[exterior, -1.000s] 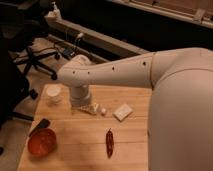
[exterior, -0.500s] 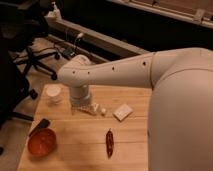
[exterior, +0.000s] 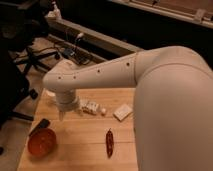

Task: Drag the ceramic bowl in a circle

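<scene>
The ceramic bowl [exterior: 41,142], glossy orange-red, sits on the wooden table [exterior: 80,145] near its front left corner. My white arm reaches in from the right and bends down over the table's back left part. The gripper [exterior: 63,113] hangs below the wrist, up and to the right of the bowl, a short way clear of it. It is open and holds nothing.
A thin dark-red chili pepper [exterior: 109,142] lies right of the bowl. Small white pieces [exterior: 91,107] and a white block [exterior: 122,112] lie farther back. A dark flat thing [exterior: 39,126] rests at the bowl's far rim. Office chairs [exterior: 30,65] stand left of the table.
The arm's bend has swung left and lower, and it now covers the small white cup at the back left. Bowl, chili and white block have not moved.
</scene>
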`<move>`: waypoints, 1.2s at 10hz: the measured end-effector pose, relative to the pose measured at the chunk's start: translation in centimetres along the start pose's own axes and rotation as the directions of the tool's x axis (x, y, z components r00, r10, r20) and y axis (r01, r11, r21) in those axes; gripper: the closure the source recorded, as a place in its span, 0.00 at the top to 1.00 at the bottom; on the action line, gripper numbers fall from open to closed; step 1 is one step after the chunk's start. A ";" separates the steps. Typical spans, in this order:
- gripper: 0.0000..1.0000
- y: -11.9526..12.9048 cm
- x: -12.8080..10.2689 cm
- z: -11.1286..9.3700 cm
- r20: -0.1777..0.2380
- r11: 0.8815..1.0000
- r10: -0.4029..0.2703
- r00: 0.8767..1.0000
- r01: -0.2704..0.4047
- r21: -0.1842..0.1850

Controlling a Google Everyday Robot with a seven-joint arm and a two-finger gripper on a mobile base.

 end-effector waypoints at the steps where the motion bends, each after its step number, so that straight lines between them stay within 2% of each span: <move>1: 0.65 1.9 0.2 0.7 0.006 0.998 -0.058 0.998 0.059 -0.007; 2: 0.65 4.3 0.5 1.5 0.026 0.991 -0.132 0.991 0.132 -0.015; 6: 0.65 8.7 1.3 4.0 0.070 0.960 -0.274 0.959 0.277 -0.043; 8: 0.65 9.1 1.8 5.4 0.071 0.940 -0.337 0.939 0.340 -0.038; 10: 0.65 9.4 2.4 7.1 0.054 0.907 -0.416 0.908 0.418 -0.039; 11: 0.65 9.4 2.4 8.0 0.042 0.895 -0.442 0.896 0.444 -0.047; 12: 0.65 9.3 2.4 8.6 0.034 0.890 -0.452 0.891 0.453 -0.050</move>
